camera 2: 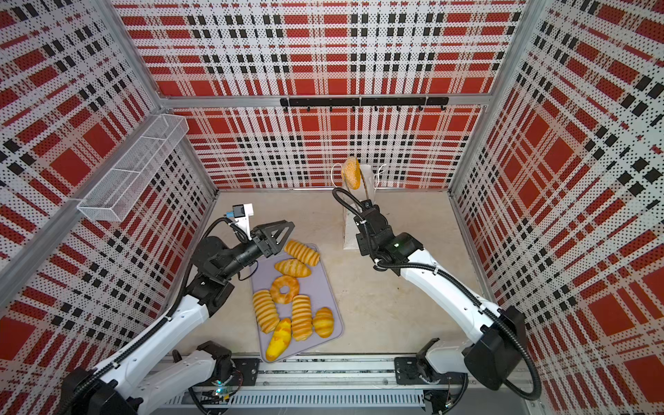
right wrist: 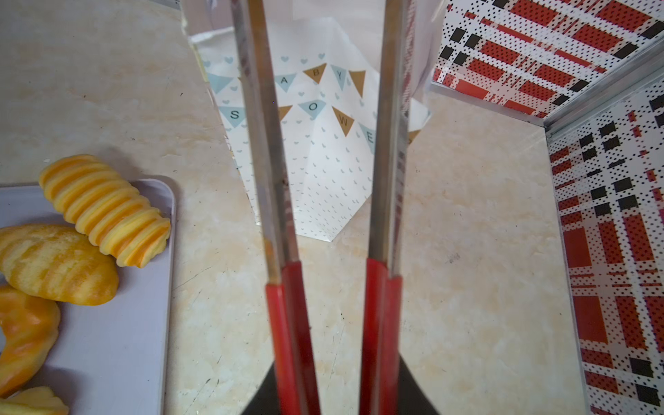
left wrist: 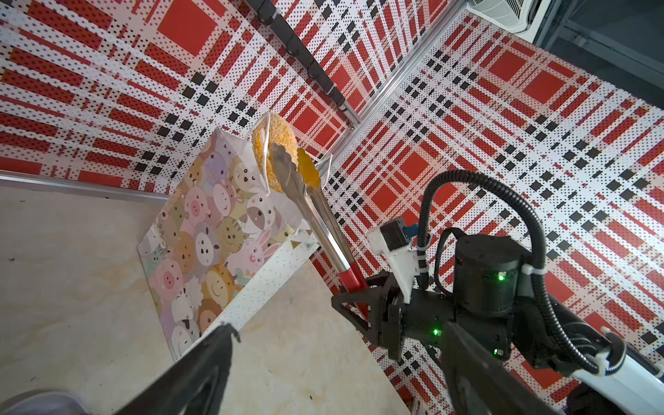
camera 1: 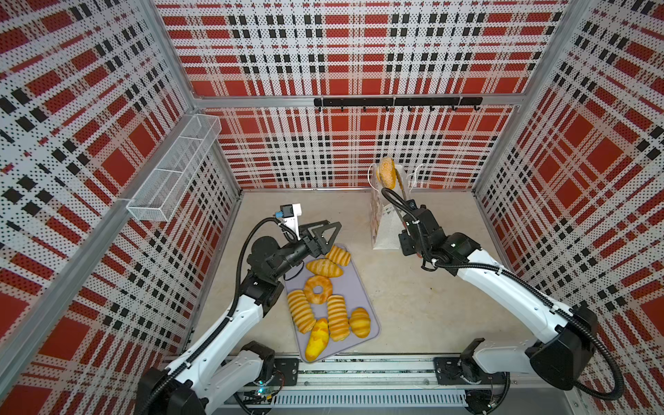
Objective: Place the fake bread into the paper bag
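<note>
The fake bread lies in two places: seven golden pieces (camera 1: 337, 317) crowd a lavender-grey tray (camera 1: 354, 284) at the near left of the table, and a sesame-speckled roll (camera 1: 386, 171) sits up at the mouth of the paper bag (camera 1: 386, 231), between the tips of metal tongs (left wrist: 312, 212). The bag stands upright near the back wall, well apart from the tray. The right gripper (left wrist: 354, 300) is clamped round the tongs' red handles. The left gripper (camera 1: 332, 225) hovers by the tray's far end, jaws wide and holding nothing. The table (camera 1: 413, 305) is a pale beige, marble-look slab with faint scuffs. Perforated panels (camera 1: 341, 54) printed in red, black and white plaid close in three sides. A white wire-mesh basket (camera 1: 172, 176) hangs on the left wall, a black hook rail (camera 1: 395, 102) runs along the back, and a metal rail (camera 1: 359, 373) carries both arm bases at the front
</note>
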`<move>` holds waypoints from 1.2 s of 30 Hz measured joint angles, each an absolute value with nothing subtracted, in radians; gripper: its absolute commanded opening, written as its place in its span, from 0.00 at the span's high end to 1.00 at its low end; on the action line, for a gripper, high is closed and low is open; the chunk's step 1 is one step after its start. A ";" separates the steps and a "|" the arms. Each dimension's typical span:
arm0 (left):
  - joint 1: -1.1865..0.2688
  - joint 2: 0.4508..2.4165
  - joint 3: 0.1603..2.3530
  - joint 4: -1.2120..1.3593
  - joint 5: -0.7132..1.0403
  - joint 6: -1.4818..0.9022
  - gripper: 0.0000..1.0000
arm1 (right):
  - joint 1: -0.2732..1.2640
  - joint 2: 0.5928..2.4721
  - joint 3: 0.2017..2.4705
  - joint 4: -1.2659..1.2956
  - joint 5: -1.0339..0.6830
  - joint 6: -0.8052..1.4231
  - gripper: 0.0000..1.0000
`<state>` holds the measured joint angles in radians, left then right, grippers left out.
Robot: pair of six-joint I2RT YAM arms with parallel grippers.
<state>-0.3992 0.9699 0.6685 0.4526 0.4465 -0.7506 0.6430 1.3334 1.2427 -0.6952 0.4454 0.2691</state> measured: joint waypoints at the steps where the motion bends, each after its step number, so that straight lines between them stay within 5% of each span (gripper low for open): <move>1: -0.400 0.970 0.669 0.456 0.439 -0.754 0.09 | 0.643 1.333 1.244 -0.696 0.447 0.269 0.70; 13: -0.400 0.973 0.669 0.484 0.428 -0.786 0.10 | 0.635 1.293 1.233 -0.685 0.414 0.268 0.70; 36: -0.211 0.767 0.624 0.142 0.447 -0.727 0.06 | 0.525 0.925 1.055 -0.710 -0.150 0.154 0.71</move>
